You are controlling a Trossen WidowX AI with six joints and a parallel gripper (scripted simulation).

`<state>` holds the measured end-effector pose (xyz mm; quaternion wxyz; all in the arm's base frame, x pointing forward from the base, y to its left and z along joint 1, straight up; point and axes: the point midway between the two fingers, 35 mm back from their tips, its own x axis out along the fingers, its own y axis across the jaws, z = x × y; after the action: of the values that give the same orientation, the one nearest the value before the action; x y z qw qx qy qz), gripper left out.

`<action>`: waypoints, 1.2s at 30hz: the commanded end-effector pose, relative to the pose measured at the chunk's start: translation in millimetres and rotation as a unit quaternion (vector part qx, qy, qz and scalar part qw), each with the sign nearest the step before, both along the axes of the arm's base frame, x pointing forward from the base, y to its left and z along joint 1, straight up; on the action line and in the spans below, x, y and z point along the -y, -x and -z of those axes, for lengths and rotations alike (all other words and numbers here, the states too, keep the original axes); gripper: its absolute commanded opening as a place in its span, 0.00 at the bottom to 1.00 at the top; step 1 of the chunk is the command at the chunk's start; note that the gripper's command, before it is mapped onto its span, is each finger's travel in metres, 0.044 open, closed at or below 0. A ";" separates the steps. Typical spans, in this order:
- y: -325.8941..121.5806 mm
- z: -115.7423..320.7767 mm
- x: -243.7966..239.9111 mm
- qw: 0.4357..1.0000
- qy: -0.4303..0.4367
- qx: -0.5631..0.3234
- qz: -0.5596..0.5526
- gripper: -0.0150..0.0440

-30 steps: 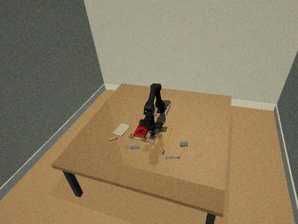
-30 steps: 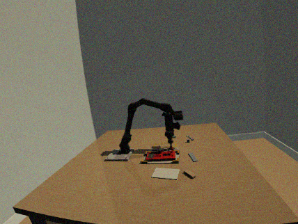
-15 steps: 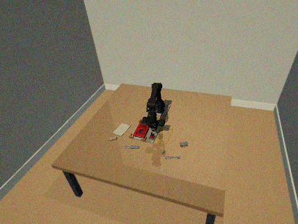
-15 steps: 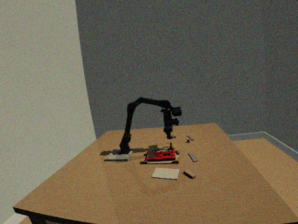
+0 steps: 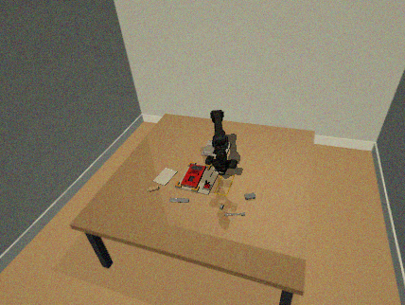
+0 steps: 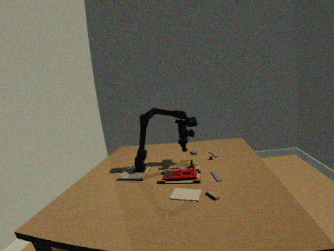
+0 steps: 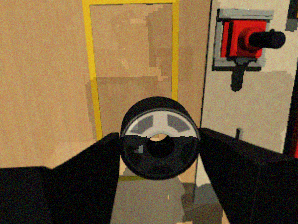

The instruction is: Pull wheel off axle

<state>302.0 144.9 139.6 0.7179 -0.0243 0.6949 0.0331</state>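
Observation:
In the wrist view my gripper [image 7: 158, 138] is shut on the wheel [image 7: 159, 131], a black tyre with a grey spoked hub that faces the camera. The wheel hangs in the air over the yellow-outlined marked area [image 7: 90, 75] on the table, above its near end. The dark upright axle [image 7: 265, 39] stands bare on its red mount on the grey plate [image 7: 240, 110] to the right. In the top and exterior views the gripper [image 5: 221, 166] [image 6: 184, 147] hangs well above the table, beside the red board [image 5: 192, 175] [image 6: 177, 174].
A white card [image 5: 166, 176] [image 6: 186, 193] lies left of the board. Small grey pieces [image 5: 179, 200] [image 5: 250, 195] [image 5: 234, 214] lie scattered on the table in front. The arm's base plate [image 6: 133, 174] sits behind the board.

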 end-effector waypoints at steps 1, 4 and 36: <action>11.1 0.1 -10.4 1.000 -0.001 -0.003 0.002 0.25; 11.6 1.8 -11.1 1.000 -0.001 -0.003 0.002 0.25; 8.7 100.5 -12.2 1.000 0.001 -0.003 0.000 0.39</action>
<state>293.5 157.2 38.7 0.7164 -0.0248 0.6965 0.0330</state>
